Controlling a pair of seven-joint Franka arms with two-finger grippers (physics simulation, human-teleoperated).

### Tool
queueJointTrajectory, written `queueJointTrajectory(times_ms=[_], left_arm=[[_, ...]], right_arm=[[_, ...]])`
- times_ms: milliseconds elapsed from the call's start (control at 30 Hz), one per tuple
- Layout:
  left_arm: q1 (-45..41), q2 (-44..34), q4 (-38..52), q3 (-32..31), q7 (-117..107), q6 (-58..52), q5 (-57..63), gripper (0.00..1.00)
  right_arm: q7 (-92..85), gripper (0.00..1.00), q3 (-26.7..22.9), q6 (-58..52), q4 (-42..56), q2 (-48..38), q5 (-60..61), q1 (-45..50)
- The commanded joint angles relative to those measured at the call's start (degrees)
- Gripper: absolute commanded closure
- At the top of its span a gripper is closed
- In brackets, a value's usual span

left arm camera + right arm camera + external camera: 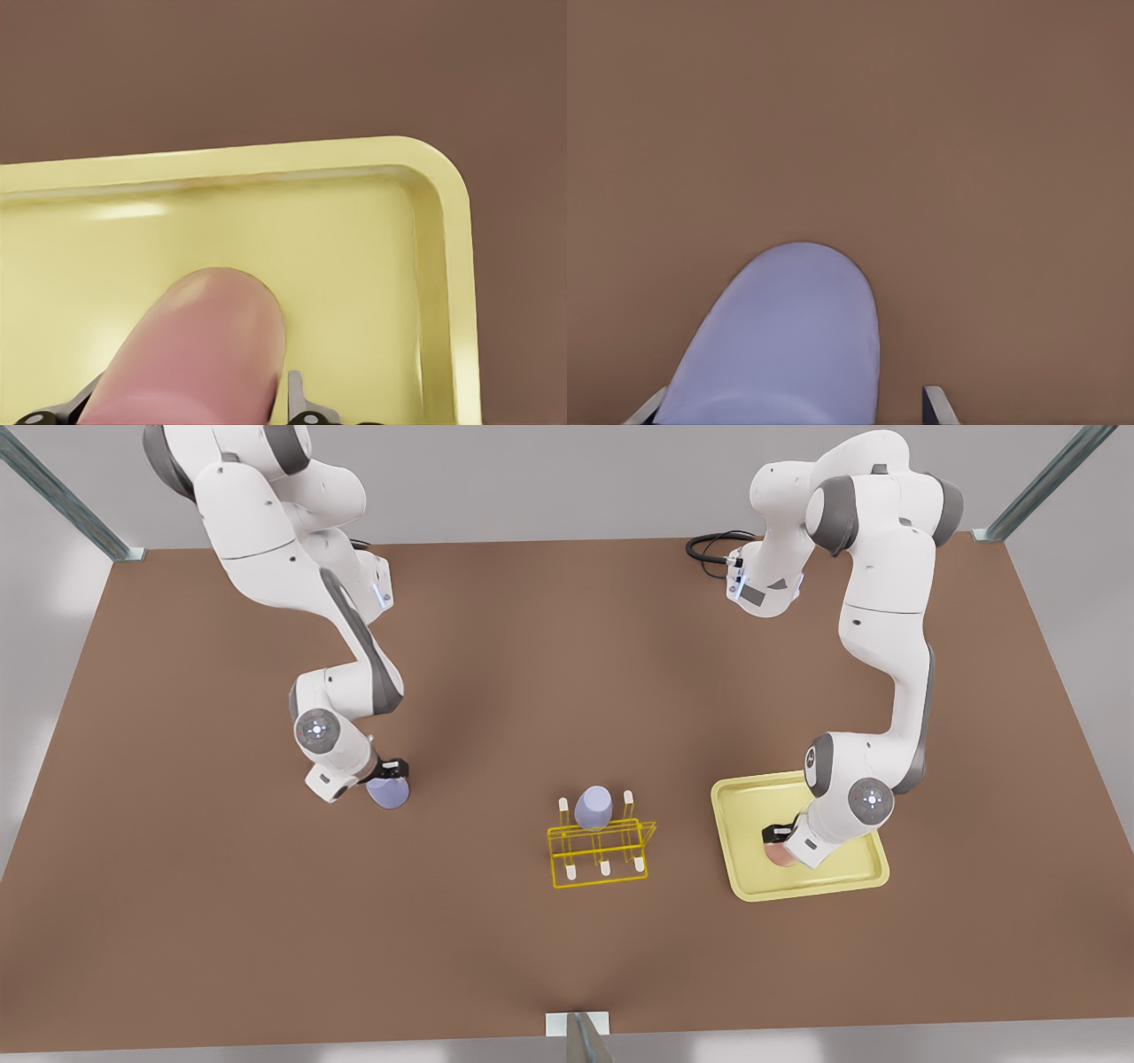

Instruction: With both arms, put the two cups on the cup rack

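Note:
The salmon-pink cup [780,854] lies in the pale yellow tray, and my left gripper [778,837], on the front view's right, is shut on it. In the left wrist view the pink cup [204,345] sits tight between the fingers [296,394]. A lavender cup [387,791] is on the front view's left with my right gripper [390,773] open around it. In the right wrist view a gap shows between this cup [788,345] and one fingertip [937,403]. The yellow wire cup rack [602,852] stands mid-table.
Another lavender cup [593,808] sits upside down on a back peg of the rack. The pale yellow tray [846,872] lies to the rack's right in the front view; its rim [443,186] is near the pink cup. Brown table all around.

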Motion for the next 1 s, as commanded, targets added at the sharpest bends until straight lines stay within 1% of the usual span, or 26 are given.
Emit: queueJointTrajectory(times_ms=[0,33,67,333,400,433,500,733,767,800,900,933,967], left_arm=[[0.1,-0.5,0.0,0.0,-0.3,-0.7,0.0,0.09],[0.0,-1.4,-0.2,0.0,-0.3,-0.8,0.0,0.09],[0.0,-1.4,-0.7,0.0,-0.3,-0.7,0.0,0.11],[-0.2,-0.4,-0.6,0.0,-0.3,-0.1,0.0,0.11],[-0.3,-0.3,-0.6,0.0,-0.3,0.0,0.0,0.12],[-0.3,-0.3,-0.6,0.0,-0.3,0.0,0.0,0.17],[-0.3,-0.3,-0.6,0.0,-0.3,0.0,0.0,0.17],[-0.4,-0.9,-0.6,-0.5,-0.5,-0.4,0.0,0.18],[-0.6,-1.0,-0.6,-0.7,-0.6,-1.0,-0.1,0.18],[-1.7,-1.1,-0.6,-0.8,-0.9,-3.9,-0.2,0.18],[-1.7,-4.8,0.4,-3.1,-3.2,-11.4,-0.1,0.18],[-1.6,-5.7,2.3,-3.7,-3.2,-14.8,-0.1,0.18],[-1.6,-6.4,7.4,-4.5,-4.6,-20.7,-0.1,0.18]], right_arm=[[0.3,0.0,0.0,4.3,-0.3,0.5,0.1,0.2],[0.3,0.0,0.0,4.5,-0.3,0.9,0.1,0.2],[0.3,0.0,0.0,4.9,-0.1,1.3,0.0,0.2],[0.3,0.0,0.2,6.0,-0.9,1.8,0.1,0.3],[0.3,0.0,0.5,6.1,-1.9,1.5,0.1,0.3],[0.3,0.0,0.5,6.1,-2.4,1.4,0.0,0.3],[0.3,0.0,1.3,6.1,-2.7,1.1,0.1,0.2],[0.2,0.0,1.3,6.2,-2.2,1.2,0.0,-0.1],[0.1,0.02,1.3,6.1,-2.1,1.2,0.0,-0.1],[0.1,0.07,1.3,6.1,-2.0,1.2,0.0,-0.2],[-0.6,0.12,1.3,6.1,-2.0,1.2,0.0,-0.3],[-0.6,0.12,1.3,6.1,-1.9,1.2,0.0,-0.4],[-0.6,0.12,1.3,6.1,-1.7,1.2,0.0,-0.5]])
